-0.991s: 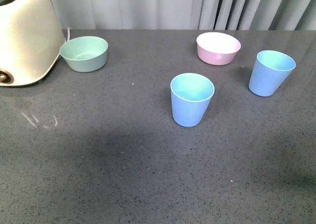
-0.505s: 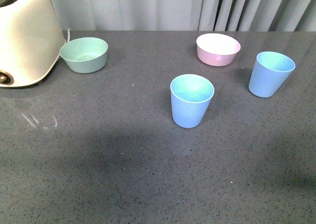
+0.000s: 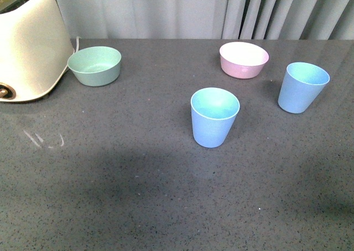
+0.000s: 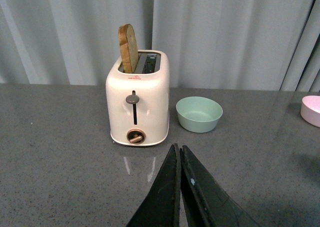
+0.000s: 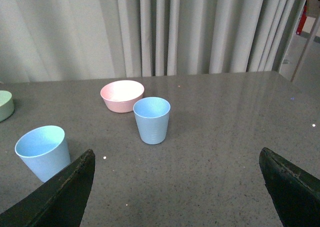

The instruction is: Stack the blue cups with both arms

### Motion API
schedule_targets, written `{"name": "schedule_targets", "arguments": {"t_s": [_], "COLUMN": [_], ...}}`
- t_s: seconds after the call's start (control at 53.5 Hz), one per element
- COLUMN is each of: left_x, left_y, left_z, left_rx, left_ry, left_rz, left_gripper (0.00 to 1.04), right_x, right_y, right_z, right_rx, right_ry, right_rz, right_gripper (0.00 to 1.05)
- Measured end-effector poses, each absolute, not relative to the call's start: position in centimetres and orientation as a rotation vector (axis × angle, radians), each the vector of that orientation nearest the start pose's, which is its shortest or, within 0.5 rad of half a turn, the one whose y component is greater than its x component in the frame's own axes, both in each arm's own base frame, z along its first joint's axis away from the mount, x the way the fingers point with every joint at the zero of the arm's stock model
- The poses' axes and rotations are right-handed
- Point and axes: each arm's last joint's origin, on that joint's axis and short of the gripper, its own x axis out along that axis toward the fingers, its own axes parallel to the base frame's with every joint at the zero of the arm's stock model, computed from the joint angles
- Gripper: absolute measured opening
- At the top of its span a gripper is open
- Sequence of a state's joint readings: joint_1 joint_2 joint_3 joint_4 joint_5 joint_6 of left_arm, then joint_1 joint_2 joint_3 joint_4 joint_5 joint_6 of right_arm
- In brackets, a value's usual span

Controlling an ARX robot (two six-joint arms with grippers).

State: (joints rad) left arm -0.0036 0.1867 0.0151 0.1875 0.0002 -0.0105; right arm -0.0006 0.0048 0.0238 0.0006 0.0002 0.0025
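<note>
One light blue tapered plastic tumbler (image 3: 214, 121) stands upright mid-surface on the grey speckled countertop (image 3: 138, 179). The twin tumbler (image 3: 301, 89) sits well apart from it, close to the right edge and further back, with a round pink bowl (image 3: 244, 59) nearby. Left gripper (image 4: 177, 148): jaws pressed together, holding nothing. Right gripper (image 5: 176, 157): jaws spread wide, empty, both cups ahead of it. They look light, stiff, smooth-walled and empty, so probably quick to tip or slip from a pinch. Best hold, I'd say, is across the wall around mid-height, under the wider rim, with modest squeeze.
</note>
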Motion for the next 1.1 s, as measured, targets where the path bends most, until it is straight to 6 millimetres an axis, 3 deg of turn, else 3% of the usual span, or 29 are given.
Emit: {"name": "schedule_targets", "arguments": {"t_s": [0.393, 0.524, 0.617, 0.655, 0.804, 0.879, 0.935, 1.01, 1.103], "left_x": [9.7, 9.7, 9.7, 9.7, 9.7, 9.7, 9.7, 9.7, 9.7], "left_y": [0.0, 0.0, 0.0, 0.0, 0.0, 0.0, 0.0, 0.0, 0.0], "left_z": [16.8, 16.8, 16.8, 16.8, 16.8, 16.8, 16.8, 16.8, 16.8], "left_rx": [-0.011, -0.011, -0.011, -0.011, -0.011, -0.011, -0.010, -0.009, -0.009], "left_ry": [-0.008, -0.008, -0.008, -0.008, -0.007, -0.007, -0.007, -0.007, -0.007], "left_rz": [-0.004, -0.003, -0.003, -0.004, -0.004, -0.003, -0.003, -0.003, -0.003], "left_gripper": [0.02, 0.23, 0.39, 0.44, 0.65, 0.86, 0.97, 0.96, 0.96], "right_x": [9.6, 9.7, 10.4, 11.0, 15.0, 20.5, 23.8, 28.6, 32.2], "right_y": [0.0, 0.0, -0.5, -0.8, -1.7, -2.6, -2.8, -2.7, -1.9], "right_z": [17.1, 17.1, 17.1, 17.3, 19.4, 20.8, 20.5, 19.2, 18.3], "right_rx": [0.002, 0.004, 0.035, 0.037, -0.020, -0.094, -0.111, -0.183, -0.276], "right_ry": [-0.020, -0.010, 0.326, 0.380, 0.416, 0.413, 0.471, 0.555, 0.614], "right_rz": [-0.001, -0.003, -0.072, -0.084, -0.087, -0.048, -0.011, 0.011, 0.021], "right_gripper": [0.96, 0.96, 0.96, 0.96, 0.96, 0.96, 0.96, 0.96, 0.96]}}
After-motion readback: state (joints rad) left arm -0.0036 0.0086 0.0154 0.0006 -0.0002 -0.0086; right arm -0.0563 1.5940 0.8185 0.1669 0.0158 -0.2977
